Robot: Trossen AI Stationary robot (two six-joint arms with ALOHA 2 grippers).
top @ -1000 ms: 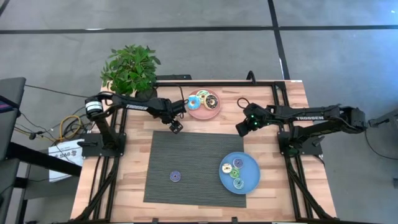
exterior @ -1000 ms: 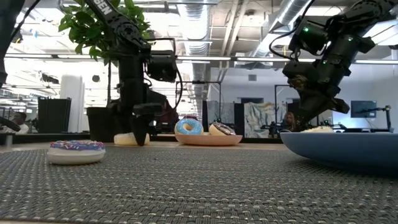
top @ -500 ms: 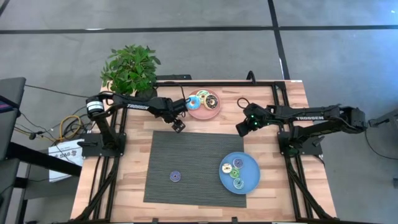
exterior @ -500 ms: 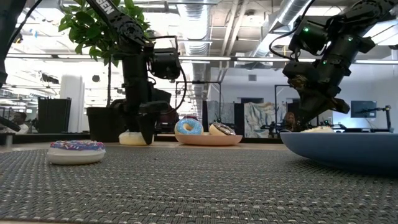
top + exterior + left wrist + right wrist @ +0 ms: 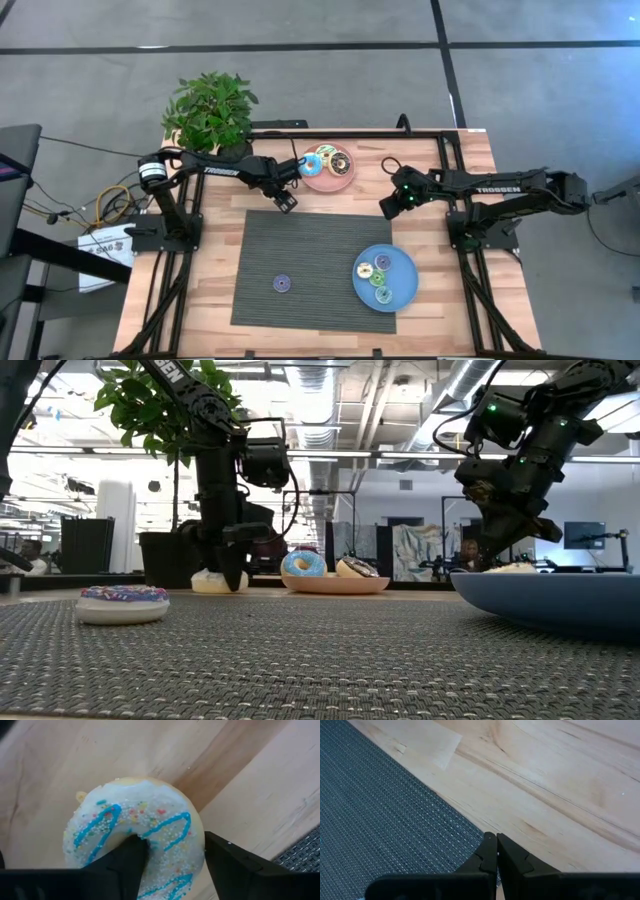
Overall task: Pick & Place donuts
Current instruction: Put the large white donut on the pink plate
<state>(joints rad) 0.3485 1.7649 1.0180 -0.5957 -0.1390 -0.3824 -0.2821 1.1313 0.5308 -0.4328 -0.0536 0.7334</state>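
The left gripper (image 5: 170,865) pinches one side of a white donut (image 5: 135,827) on the wood by the pink plate (image 5: 328,180). A purple donut (image 5: 282,283) waits on the mat. The blue plate (image 5: 402,290) holds four. The right gripper (image 5: 496,852) hangs shut, empty.

Wooden table (image 5: 460,300), grey mat (image 5: 320,290), two plates (image 5: 405,292)

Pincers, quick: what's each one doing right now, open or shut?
Left pincer: closing around the white donut with blue stripes; a firm grip cannot be told.
Right pincer: shut, holding nothing.
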